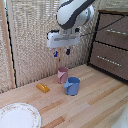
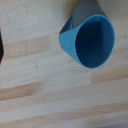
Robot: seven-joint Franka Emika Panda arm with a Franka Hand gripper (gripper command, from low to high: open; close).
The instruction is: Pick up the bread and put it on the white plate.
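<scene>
While the light wooden plank surface (image 1: 95, 107) fills the lower half of the exterior view, its pale boards with visible grain run on a slant, and behind it hangs a woven, straw-coloured blind (image 1: 30, 35). A dark brown chest of drawers (image 1: 111, 45) with pale handles stands at the exterior view's right.

On the surface lies the toast, a small flat orange-yellow rectangular block (image 1: 43, 88), towards the exterior view's left and apart from everything else. Just to its right, in that view, stand a pink cup (image 1: 62, 74) and a blue cup (image 1: 72, 86), close together, the blue one nearer the camera. The large round white plate with a brownish decorated rim (image 1: 17, 116) sits at the lower left corner of the exterior view, well apart from the toast.

The white-and-grey arm holds the gripper (image 1: 62, 51), a white boxy base with two short dark-blue fingers (image 1: 55, 52), high above the cups and touching nothing. The fingers stand apart with a clear gap between them and hold nothing.

The wrist view shows what the exterior view does not: the inside of the blue cup (image 2: 92, 38), seen almost straight down its mouth, with bare grained wood around it. A dark shape at one edge of that picture may be a finger, though it is too blurred to tell. The toast, plate and pink cup do not appear there.
</scene>
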